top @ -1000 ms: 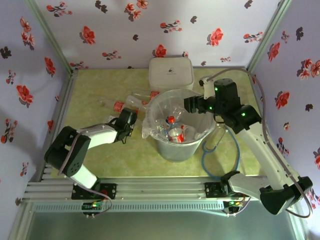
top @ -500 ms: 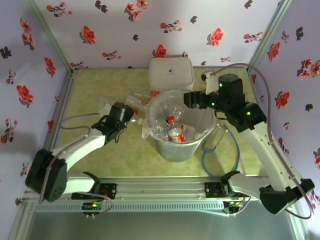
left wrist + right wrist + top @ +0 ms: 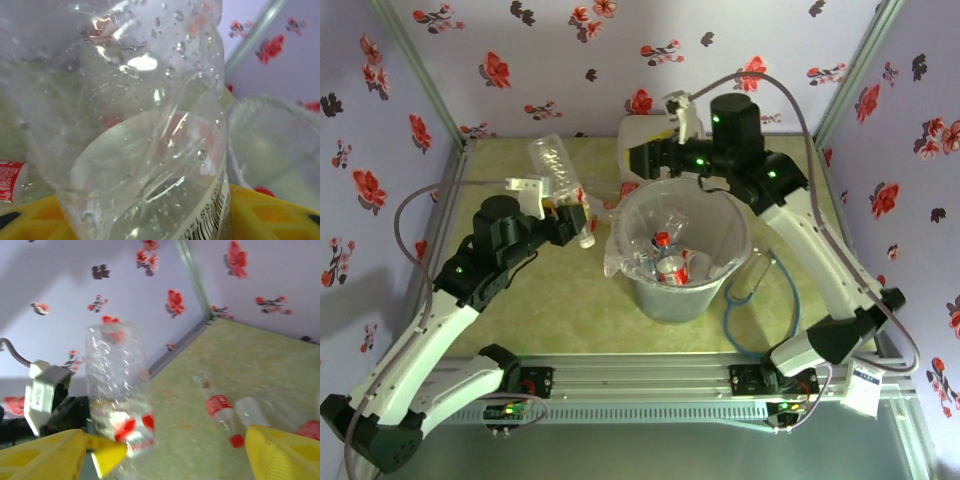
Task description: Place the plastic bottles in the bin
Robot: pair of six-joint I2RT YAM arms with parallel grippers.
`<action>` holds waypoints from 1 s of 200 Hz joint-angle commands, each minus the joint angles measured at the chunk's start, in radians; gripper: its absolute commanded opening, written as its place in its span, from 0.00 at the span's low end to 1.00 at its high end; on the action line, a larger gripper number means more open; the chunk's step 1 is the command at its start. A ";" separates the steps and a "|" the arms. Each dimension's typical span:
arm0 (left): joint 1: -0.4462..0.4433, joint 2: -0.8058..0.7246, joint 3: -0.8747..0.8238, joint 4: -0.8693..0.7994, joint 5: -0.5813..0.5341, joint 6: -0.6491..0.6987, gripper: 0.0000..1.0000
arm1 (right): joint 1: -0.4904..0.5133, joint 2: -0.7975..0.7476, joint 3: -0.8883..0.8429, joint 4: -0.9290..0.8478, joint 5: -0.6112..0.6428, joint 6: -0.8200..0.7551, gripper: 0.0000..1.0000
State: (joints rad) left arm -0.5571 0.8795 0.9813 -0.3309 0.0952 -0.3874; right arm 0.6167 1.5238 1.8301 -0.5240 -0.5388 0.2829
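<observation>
Barcode [image 3: 212,210] digits on the bottle [image 3: 140,125] label cannot be read.

A tall clear plastic bottle with a red-and-white label [image 3: 117,385] is held tilted in the left gripper. A small red-labelled clear bottle [image 3: 218,407] lies on the green worktop [image 3: 280,370]. The right gripper [image 3: 182,450] has its yellow jaws wide apart.

My left gripper [image 3: 572,212] holds a clear red-labelled bottle [image 3: 556,168], tilted, raised beside the grey bag-lined bin [image 3: 672,300] containing several bottles [image 3: 665,262]; others [image 3: 218,407] lie outside.
</observation>
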 commanded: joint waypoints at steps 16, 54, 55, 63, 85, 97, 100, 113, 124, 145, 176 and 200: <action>-0.003 0.000 0.023 -0.072 0.167 0.183 0.47 | 0.077 0.134 0.183 -0.065 -0.114 -0.008 0.95; -0.003 -0.013 0.005 -0.032 0.231 0.212 0.45 | 0.101 0.247 0.273 -0.117 -0.131 -0.011 0.97; -0.003 -0.012 0.005 -0.032 0.232 0.212 0.45 | 0.102 0.249 0.275 -0.117 -0.133 -0.011 0.97; -0.004 -0.008 0.007 -0.038 0.233 0.216 0.45 | 0.105 0.267 0.292 -0.116 -0.149 -0.004 0.96; -0.006 0.003 0.013 -0.046 0.240 0.225 0.44 | 0.125 0.296 0.310 -0.094 -0.209 0.016 0.92; -0.007 0.009 0.016 -0.045 0.241 0.229 0.43 | 0.129 0.309 0.305 -0.079 -0.240 0.037 0.89; -0.007 0.009 0.016 -0.044 0.241 0.230 0.43 | 0.131 0.312 0.305 -0.078 -0.244 0.040 0.88; -0.009 0.011 0.020 -0.042 0.241 0.235 0.43 | 0.133 0.321 0.304 -0.083 -0.244 0.042 0.83; -0.010 0.012 0.023 -0.043 0.241 0.240 0.43 | 0.132 0.325 0.304 -0.087 -0.242 0.041 0.79; -0.012 0.017 0.030 -0.047 0.243 0.246 0.43 | 0.133 0.322 0.303 -0.078 -0.237 0.036 0.72; -0.012 0.014 0.036 -0.048 0.241 0.253 0.48 | 0.128 0.309 0.308 -0.060 -0.208 0.028 0.62; -0.012 0.000 0.030 -0.029 0.240 0.242 0.59 | 0.117 0.297 0.324 -0.032 -0.190 0.031 0.57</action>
State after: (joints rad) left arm -0.5629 0.8944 0.9886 -0.3752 0.3180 -0.1684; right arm 0.7403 1.8481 2.1052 -0.6037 -0.7368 0.3149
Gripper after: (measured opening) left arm 0.521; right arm 0.586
